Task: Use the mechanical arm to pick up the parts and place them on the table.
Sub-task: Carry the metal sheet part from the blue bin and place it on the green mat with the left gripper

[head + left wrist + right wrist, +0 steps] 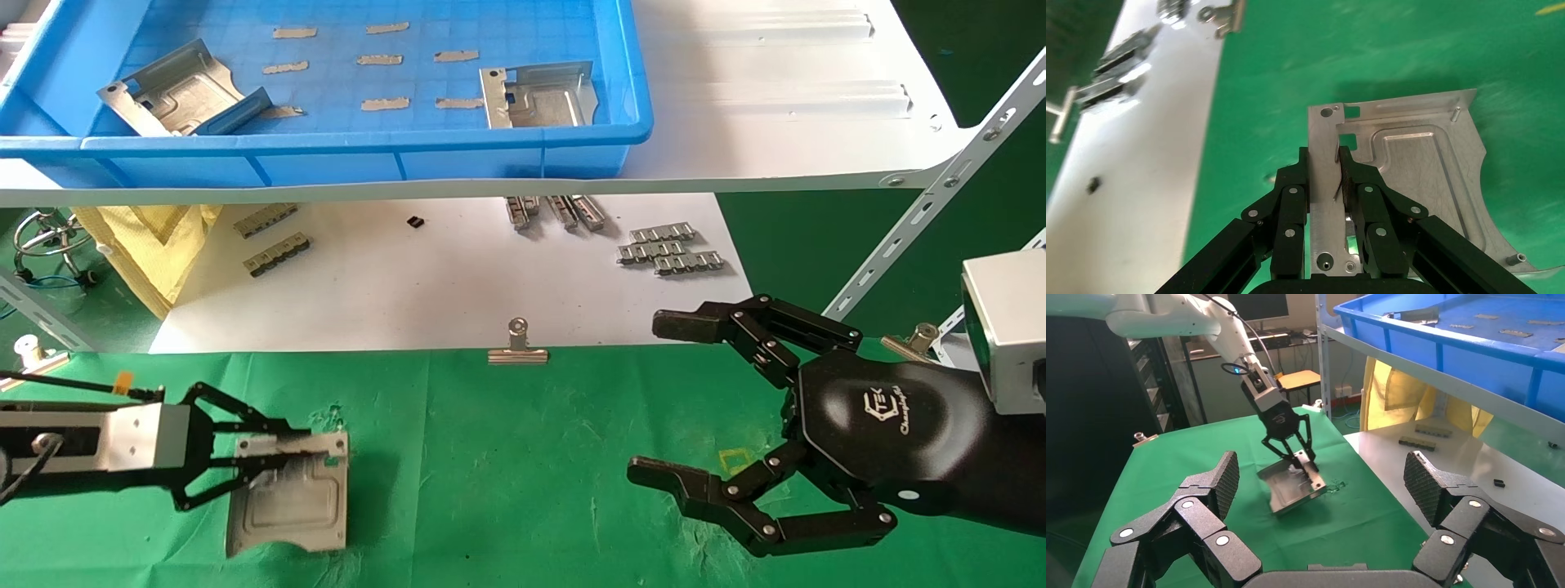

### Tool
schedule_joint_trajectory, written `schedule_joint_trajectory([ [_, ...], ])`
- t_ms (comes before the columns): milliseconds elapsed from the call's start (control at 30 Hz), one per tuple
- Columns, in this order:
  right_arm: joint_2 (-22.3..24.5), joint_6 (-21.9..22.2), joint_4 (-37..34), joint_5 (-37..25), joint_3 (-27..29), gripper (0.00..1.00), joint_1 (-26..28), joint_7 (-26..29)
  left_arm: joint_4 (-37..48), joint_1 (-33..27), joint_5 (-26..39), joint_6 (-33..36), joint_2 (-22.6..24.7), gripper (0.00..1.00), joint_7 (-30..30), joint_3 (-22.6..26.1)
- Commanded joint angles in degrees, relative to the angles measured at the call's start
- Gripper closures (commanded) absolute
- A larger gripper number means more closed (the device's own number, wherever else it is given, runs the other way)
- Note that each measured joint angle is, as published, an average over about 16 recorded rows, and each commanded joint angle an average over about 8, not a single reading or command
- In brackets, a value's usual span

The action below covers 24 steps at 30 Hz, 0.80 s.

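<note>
My left gripper (284, 451) is shut on the raised edge flange of a silver part (290, 498), low over the green table (531, 457) at the front left. In the left wrist view my jaws (1324, 165) pinch the flange and the part (1413, 177) spreads out beyond them. In the right wrist view the part (1291, 484) hangs tilted just over the cloth; I cannot tell whether it touches. Two more parts (184, 90) (539, 96) lie in the blue bin (327, 147). My right gripper (654, 400) is open and empty at the front right.
The bin stands on a white shelf (776, 98) above the table's back. Under it, a white paper sheet (449, 278) holds grey clip strips (670, 249). A silver binder clip (518, 347) sits at the paper's front edge. Yellow cloth (147, 245) hangs at the back left.
</note>
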Motion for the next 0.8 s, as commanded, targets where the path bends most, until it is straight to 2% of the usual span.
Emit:
schedule_joint_trajectory([
  [33,0.0,0.0,0.0,0.0,0.0,0.0,0.0,0.0,1.94,-0.25,-0.14,-0.88,0.51,0.0,1.34,-0.16],
  [267,0.0,0.0,0.0,0.0,0.0,0.0,0.0,0.0,4.79,-1.43,0.72,0.57,1.69,0.0,3.4,0.45],
  [467,0.0,0.0,0.0,0.0,0.0,0.0,0.0,0.0,5.56,-1.9,-0.11,3.27,1.86,0.0,1.38,0.93],
  [633,0.0,0.0,0.0,0.0,0.0,0.0,0.0,0.0,6.57,-1.2,-3.73,3.53,1.47,0.0,-4.18,0.09],
  [800,0.0,0.0,0.0,0.0,0.0,0.0,0.0,0.0,10.11,0.52,-9.06,3.29,1.31,0.0,-14.61,-2.04],
])
